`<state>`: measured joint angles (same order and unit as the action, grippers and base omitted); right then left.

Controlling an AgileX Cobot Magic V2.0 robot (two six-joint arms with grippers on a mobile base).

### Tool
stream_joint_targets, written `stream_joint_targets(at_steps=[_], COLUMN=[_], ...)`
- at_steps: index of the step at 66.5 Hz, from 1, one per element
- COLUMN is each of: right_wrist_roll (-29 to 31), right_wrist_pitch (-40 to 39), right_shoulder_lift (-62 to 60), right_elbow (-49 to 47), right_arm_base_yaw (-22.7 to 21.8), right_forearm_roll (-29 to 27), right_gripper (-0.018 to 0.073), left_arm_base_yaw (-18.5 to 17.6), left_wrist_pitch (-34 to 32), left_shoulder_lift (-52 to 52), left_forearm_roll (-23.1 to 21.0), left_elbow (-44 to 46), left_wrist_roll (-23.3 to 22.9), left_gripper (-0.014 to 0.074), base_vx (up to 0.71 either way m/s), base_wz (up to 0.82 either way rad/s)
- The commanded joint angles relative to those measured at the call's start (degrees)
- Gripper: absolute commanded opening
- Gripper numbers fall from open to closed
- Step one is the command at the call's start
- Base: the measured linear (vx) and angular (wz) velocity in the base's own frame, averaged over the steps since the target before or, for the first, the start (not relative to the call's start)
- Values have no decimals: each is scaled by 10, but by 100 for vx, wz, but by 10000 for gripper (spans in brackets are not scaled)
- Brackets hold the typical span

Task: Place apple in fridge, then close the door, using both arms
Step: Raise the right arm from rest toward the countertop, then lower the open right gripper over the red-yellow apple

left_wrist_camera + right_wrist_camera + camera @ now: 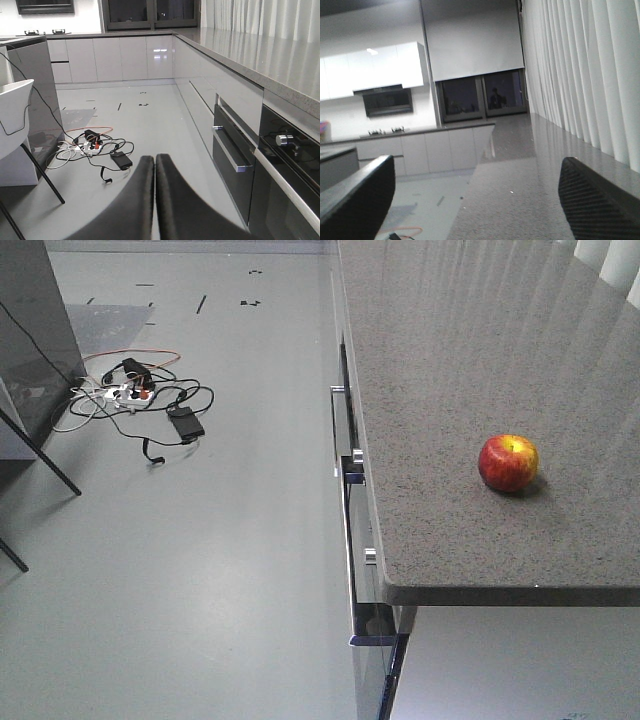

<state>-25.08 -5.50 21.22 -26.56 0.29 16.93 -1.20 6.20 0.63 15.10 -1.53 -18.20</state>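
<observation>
Red apple (508, 462) outside right end effector (475, 167)

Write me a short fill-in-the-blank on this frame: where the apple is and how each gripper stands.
1. The apple sits on the ____.
2. The left gripper is ____, with no gap showing and nothing held.
3. The right gripper is ____, with nothing in it.
4. The tangle of cables lies on the ____.
Missing words: countertop; shut; open; floor.
</observation>
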Motion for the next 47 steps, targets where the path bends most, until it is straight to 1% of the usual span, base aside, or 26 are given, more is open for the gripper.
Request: stream_joint_targets(at_steps=[1, 6, 8, 13, 25, 29, 34, 40, 47], right_wrist_roll=[7, 7, 7, 11, 34, 52, 90, 143, 222], right_wrist_pitch=[15, 55, 71, 105, 146, 154, 165, 178, 212], right_shoulder_lift=[57, 118, 139, 201, 353, 398, 450, 506, 568], right_elbow=[-75, -139, -161, -219, -322, -342, -366, -388, -424], right_arm_base_yaw=[-1, -1, -1, -1, -1, -1, -1, -1, -1], right_forearm_roll=[54, 92, 99, 102, 86, 67, 38, -10, -105], right_gripper=[639, 629, 624, 613, 599, 598, 595, 594, 594], left_arm_base_yaw=[0, 0, 0, 0, 0, 0, 0, 0, 0], left_wrist_pitch=[-38, -38, -38, -38, -38, -38, -38, -37, -37], left_shoulder_lift=[4, 4, 4, 4, 4, 4, 4, 4, 4], left_forearm_roll=[-1, -1, -1, -1, -1, -1, -1, -1, -1], left_elbow=[-9, -9, -9, -9, -9, -9, -9, -9, -9], left_wrist_roll=[0, 0, 0, 0, 0, 0, 0, 0, 0], left_gripper=[-8, -8, -8, -8, -8, -8, -8, -8, -8], base_vx=[0, 0, 0, 0, 0, 0, 0, 0, 0], base_wz=[0, 0, 0, 0, 0, 0, 0, 0, 0])
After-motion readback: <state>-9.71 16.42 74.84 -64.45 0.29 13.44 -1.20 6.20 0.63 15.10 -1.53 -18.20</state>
